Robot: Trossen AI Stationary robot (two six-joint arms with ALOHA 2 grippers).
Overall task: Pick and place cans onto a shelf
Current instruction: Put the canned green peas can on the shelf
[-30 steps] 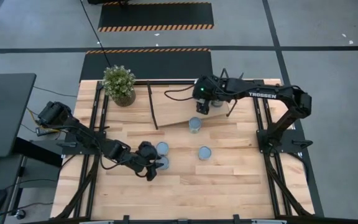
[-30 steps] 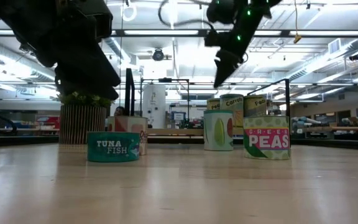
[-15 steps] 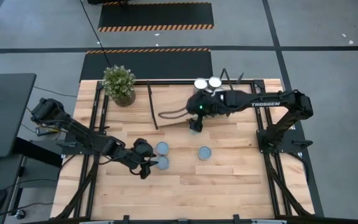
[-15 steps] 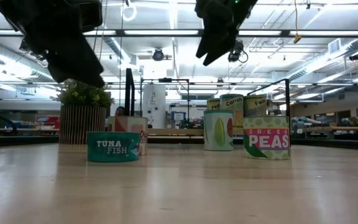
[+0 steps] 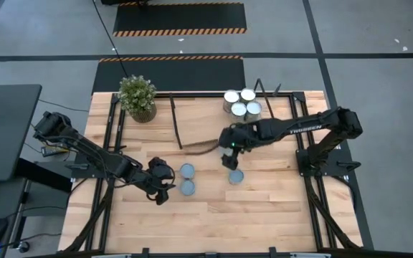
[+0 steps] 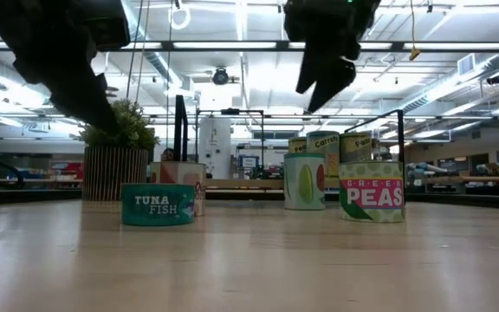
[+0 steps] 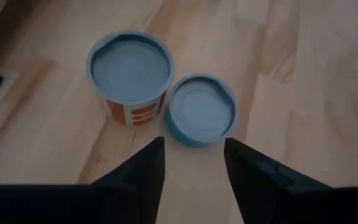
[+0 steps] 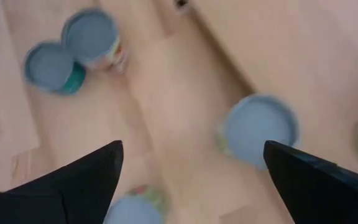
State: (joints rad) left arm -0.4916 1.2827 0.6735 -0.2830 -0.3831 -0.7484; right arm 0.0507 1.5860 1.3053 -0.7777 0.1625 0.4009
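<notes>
From above, the left tool point(image 5: 165, 188), part spread and empty, hovers beside two cans point(image 5: 187, 178) on the worktop point(image 5: 264, 208). The right tool point(image 5: 229, 159), spread wide and empty, hangs between two others. Four cans point(image 5: 239, 103) stand on the shelf point(image 5: 214, 118) beyond it. The left wrist view shows the pair point(image 7: 201, 111) just ahead of the fingers point(image 7: 145, 168).

A robotics lab or workshop in a large industrial hall; long ceiling strip lights point(image 6: 232, 45) and exposed ducts run overhead, and benches point(image 6: 466, 180) with equipment stand far behind the wooden table point(image 5: 264, 208). The grey concrete floor point(image 5: 378, 43) bears black mats edged with hazard stripes point(image 5: 180, 31).
</notes>
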